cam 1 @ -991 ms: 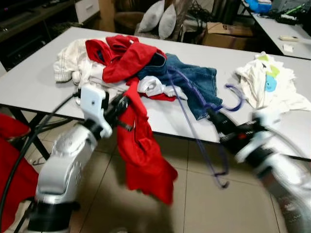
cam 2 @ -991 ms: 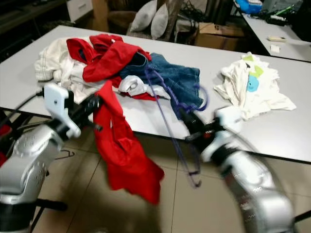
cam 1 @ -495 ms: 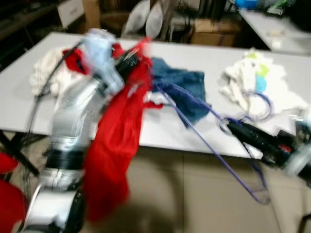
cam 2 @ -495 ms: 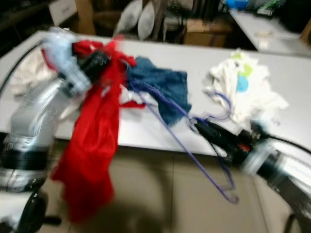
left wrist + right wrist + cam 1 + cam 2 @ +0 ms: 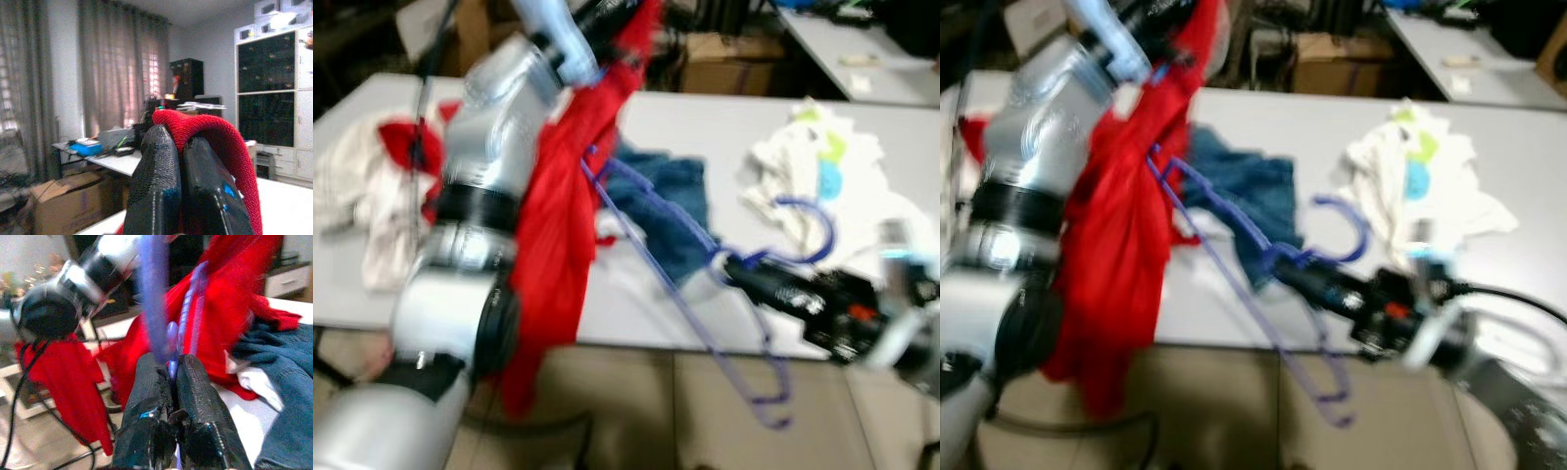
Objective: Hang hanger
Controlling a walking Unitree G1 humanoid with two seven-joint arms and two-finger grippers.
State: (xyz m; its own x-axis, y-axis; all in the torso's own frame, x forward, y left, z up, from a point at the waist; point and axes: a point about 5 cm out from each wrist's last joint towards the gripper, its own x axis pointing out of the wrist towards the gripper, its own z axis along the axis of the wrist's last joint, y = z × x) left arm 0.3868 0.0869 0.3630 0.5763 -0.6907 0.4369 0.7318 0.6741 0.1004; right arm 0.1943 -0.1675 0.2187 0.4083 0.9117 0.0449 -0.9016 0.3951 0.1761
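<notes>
A red garment (image 5: 558, 225) hangs in the air from my left gripper (image 5: 619, 10), which is raised high over the table and shut on the cloth's top edge (image 5: 220, 142). The wrist view has both black fingers (image 5: 156, 166) pressed together with red fabric between them. My right gripper (image 5: 736, 266) is low at the table's near edge, shut on the neck of a purple hanger (image 5: 685, 304). Its hook (image 5: 808, 230) curls up behind the gripper, and its long frame slants across toward the red garment. The right wrist view has the hanger wire (image 5: 154, 293) pinched between the fingers.
The grey table (image 5: 705, 127) carries blue jeans (image 5: 666, 196), a white clothing pile with blue and green patches (image 5: 822, 166), and white and red clothes at the left (image 5: 372, 186). A cardboard box (image 5: 734, 73) and another table (image 5: 862, 49) stand behind. Tiled floor lies below.
My left arm has lifted the red garment from beside the table's edge to high above the table. The right gripper has carried the hanger rightward, and its frame now points toward the garment. The camera view has shifted.
</notes>
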